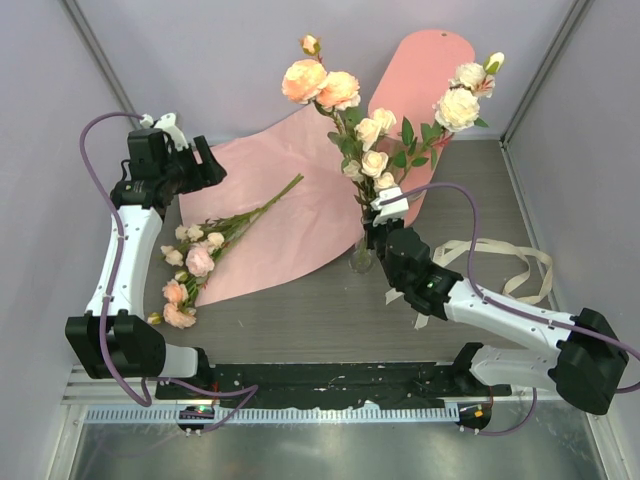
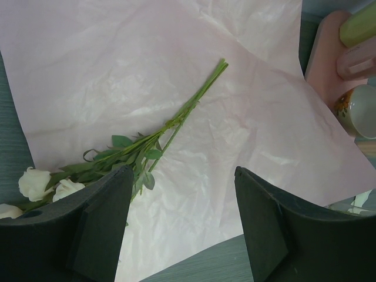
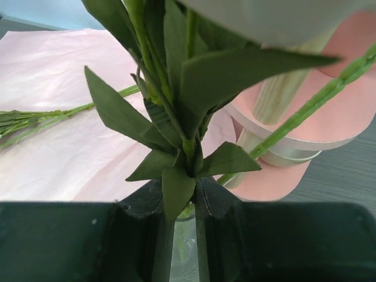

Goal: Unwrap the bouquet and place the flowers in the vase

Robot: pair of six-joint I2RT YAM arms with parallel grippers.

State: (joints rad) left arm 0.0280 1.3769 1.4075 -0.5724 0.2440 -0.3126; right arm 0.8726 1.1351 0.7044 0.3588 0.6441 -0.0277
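The right pincer [image 3: 179,191] sits mid-frame in the top view, right over the vase [image 1: 361,256]. Its jaws are nearly together on either side of the green stems of the flowers [image 1: 372,150] standing in it, but honestly I can't tell if it's squeezing them or just loose around them. The left pincer [image 2: 182,176] is in the upper left, spread wide with nothing in it, hovering over the pink paper [image 1: 300,205], and the loose roses [image 1: 200,255] lie at left, stems on the paper, heads on the bench [image 1: 320,310] toward lower left.
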